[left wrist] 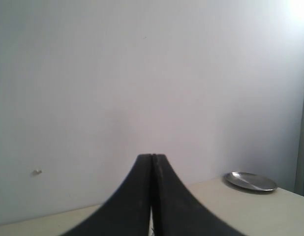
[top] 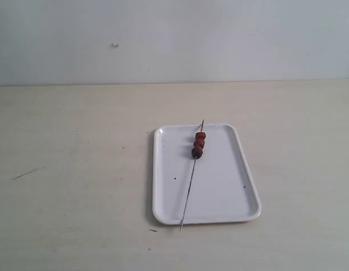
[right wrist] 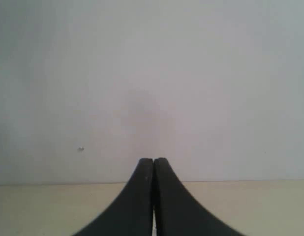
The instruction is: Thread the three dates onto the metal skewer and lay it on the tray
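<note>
Only the exterior view catches the tray on the tabletop. The metal skewer lies on it, three dates bunched toward its far end. The left wrist view alone shows a silver dish. Left claw and right claw are both pinched closed, empty.

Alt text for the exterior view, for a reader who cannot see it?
A thin metal skewer with three dark red dates bunched near its far end lies diagonally on a white tray, its near tip overhanging the rim. The tray sits on a pale table.
</note>
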You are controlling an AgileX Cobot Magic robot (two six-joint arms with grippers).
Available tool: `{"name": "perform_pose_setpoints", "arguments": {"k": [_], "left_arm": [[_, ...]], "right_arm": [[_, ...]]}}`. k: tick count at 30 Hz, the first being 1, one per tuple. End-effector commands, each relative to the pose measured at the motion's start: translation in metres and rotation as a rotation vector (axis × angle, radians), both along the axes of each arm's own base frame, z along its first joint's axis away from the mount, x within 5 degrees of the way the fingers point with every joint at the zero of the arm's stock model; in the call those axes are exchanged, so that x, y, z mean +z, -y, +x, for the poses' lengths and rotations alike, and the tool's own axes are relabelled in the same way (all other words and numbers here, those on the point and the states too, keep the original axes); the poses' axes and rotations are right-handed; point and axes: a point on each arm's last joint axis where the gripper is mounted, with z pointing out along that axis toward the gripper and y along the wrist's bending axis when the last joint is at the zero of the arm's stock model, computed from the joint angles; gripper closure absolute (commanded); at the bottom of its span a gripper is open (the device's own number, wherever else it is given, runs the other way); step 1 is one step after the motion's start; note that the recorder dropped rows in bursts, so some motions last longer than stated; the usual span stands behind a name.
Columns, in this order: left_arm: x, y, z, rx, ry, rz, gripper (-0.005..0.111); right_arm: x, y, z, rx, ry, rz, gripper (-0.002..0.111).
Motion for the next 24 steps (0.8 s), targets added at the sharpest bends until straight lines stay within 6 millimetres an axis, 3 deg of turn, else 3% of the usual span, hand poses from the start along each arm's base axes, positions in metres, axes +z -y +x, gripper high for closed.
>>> {"name": "perform_pose_setpoints", "arguments": {"k": [1,9,13,20,24], "left_arm": [[-0.001,0.000,0.000,0.001,0.002,0.004,0.106],[0.000,-0.003,-0.004,-0.009,0.023,-0.011,0.106],[0.000,-0.011,-0.004,0.120,0.038,-0.021,0.106],[-0.016,-0.022,0.000,0.359,-0.136,0.020,0.106],[-0.017,-0.026,0.001,0.437,-0.149,0.023,0.106]], "right_arm": [[-0.001,0.000,-0.001,-0.004,0.000,-0.006,0.108],[-0.001,0.000,-0.001,-0.004,0.000,-0.006,0.108],[-0.001,0.000,-0.001,-0.004,0.000,-0.006,0.108],[-0.001,0.000,-0.001,-0.004,0.000,-0.006,0.108],[-0.001,0.000,-0.001,-0.003,-0.001,-0.001,0.108]]}}
